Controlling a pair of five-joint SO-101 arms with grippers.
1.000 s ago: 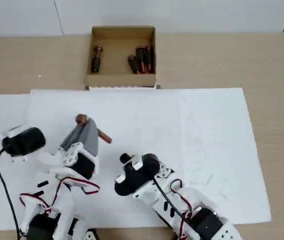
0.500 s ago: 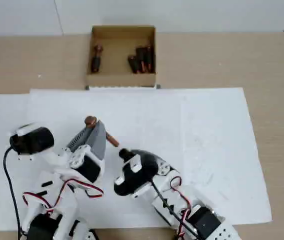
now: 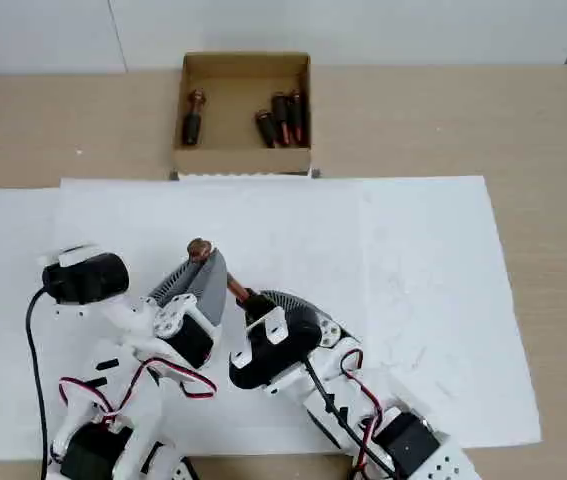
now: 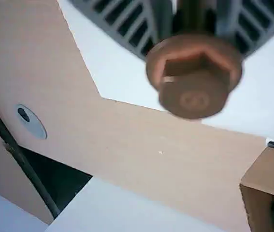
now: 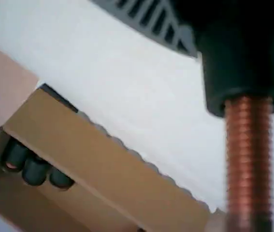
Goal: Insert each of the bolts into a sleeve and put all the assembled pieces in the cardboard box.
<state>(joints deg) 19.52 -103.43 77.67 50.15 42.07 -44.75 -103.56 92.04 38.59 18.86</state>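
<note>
A light wooden table (image 3: 543,120) carries overlapping white paper sheets (image 3: 403,260), with one open brown cardboard box (image 3: 246,160) just beyond the sheets' far edge. Four assembled bolt-and-sleeve pieces (image 3: 283,118) lie in the box: one alone at one side, three together at the other. Over the sheets' near part, the left gripper (image 3: 211,268) is clamped on the shank of one copper-coloured hex-head bolt (image 4: 193,77), and the right gripper (image 3: 261,306) is closed around one black cylindrical sleeve (image 5: 243,63), the bolt's threaded end inside its mouth
</note>
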